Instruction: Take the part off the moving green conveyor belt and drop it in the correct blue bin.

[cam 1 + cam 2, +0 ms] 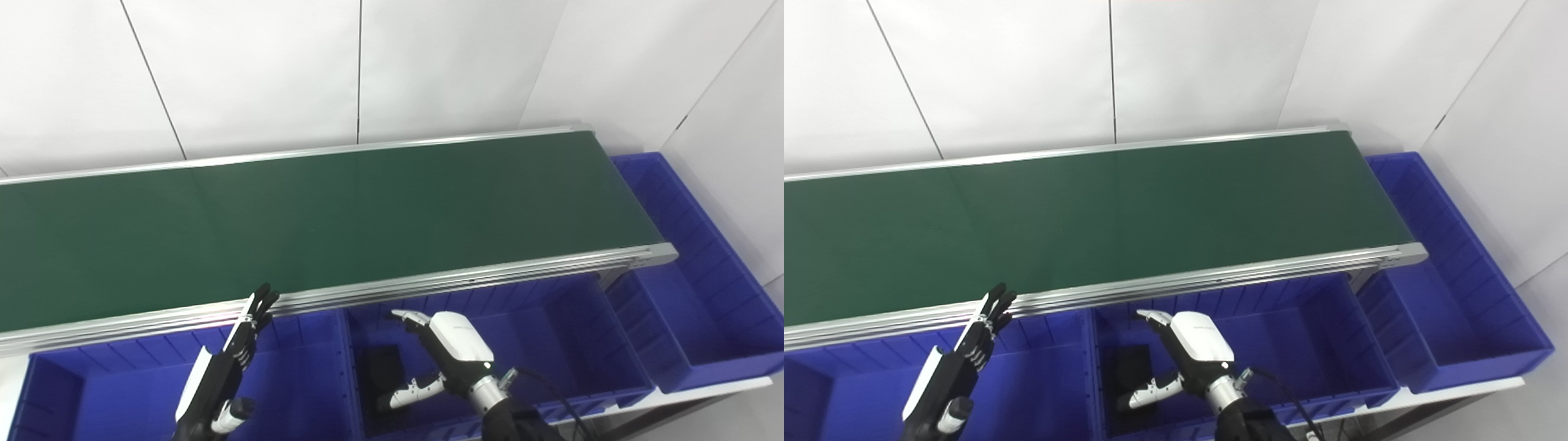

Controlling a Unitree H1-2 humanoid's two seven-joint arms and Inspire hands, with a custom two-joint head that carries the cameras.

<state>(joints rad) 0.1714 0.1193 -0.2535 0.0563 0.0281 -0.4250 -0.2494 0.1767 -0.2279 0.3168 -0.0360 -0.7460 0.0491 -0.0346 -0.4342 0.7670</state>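
right hand (456, 352) over the middle bin (551, 318), fingers (409, 316) spread, thumb apart, holding nothing. dark part (383, 366) lying on that bin's floor, just left of the hand, apart from it. left hand (229, 361) over the left bin (122, 392), fingers straight and slightly spread, tips near the belt (318, 214) rail, empty. third bin (692, 294) at the belt's right end.

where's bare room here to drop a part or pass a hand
The green belt lies bare between its rails. The bin at the belt's right end looks bare too. The middle bin is crowded on its left: right hand over a dark part.
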